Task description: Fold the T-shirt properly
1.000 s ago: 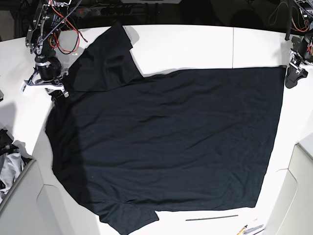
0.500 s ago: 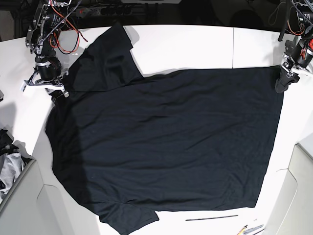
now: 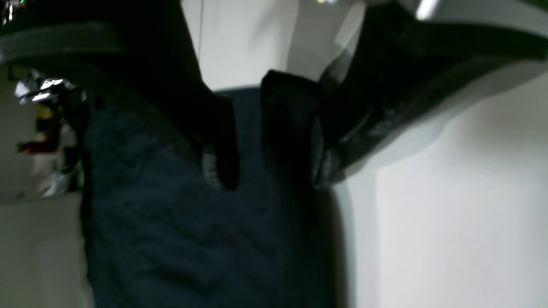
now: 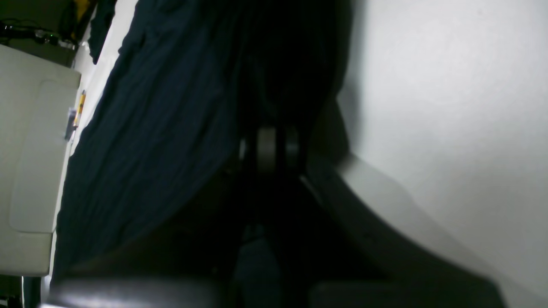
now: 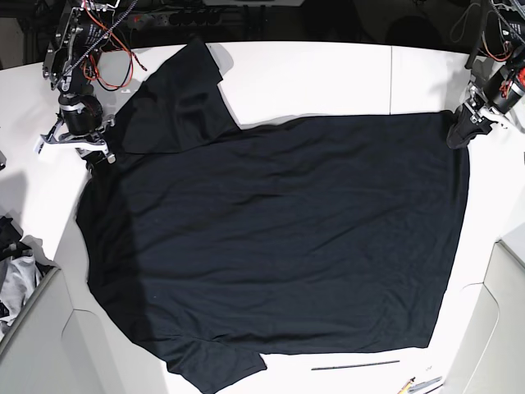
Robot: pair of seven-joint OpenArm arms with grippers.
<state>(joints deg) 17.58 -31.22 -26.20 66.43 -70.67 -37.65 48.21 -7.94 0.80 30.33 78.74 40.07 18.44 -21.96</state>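
The black T-shirt [image 5: 279, 230] lies spread flat on the white table [image 5: 312, 74], one sleeve toward the back left and one at the front edge. My left gripper [image 5: 457, 135] is at the shirt's back right hem corner, closing on the fabric. In the left wrist view its dark fingers [image 3: 224, 162] straddle the cloth [image 3: 180, 239]. My right gripper [image 5: 97, 149] sits at the shirt's far left edge below the upper sleeve, shut on the fabric. The right wrist view is dark, with cloth [image 4: 150, 128] running into the gripper [image 4: 274, 145].
A grey-white-and-black cloth pile [image 5: 16, 279] lies off the table's left edge. A thin black rod [image 5: 354, 364] and pens [image 5: 420, 384] lie at the front edge. Red cables [image 5: 111, 66] hang by the right arm's base.
My left gripper has moved left and slightly back, dragging the hem corner with it, so the right hem now slants inward. The right gripper has not moved.
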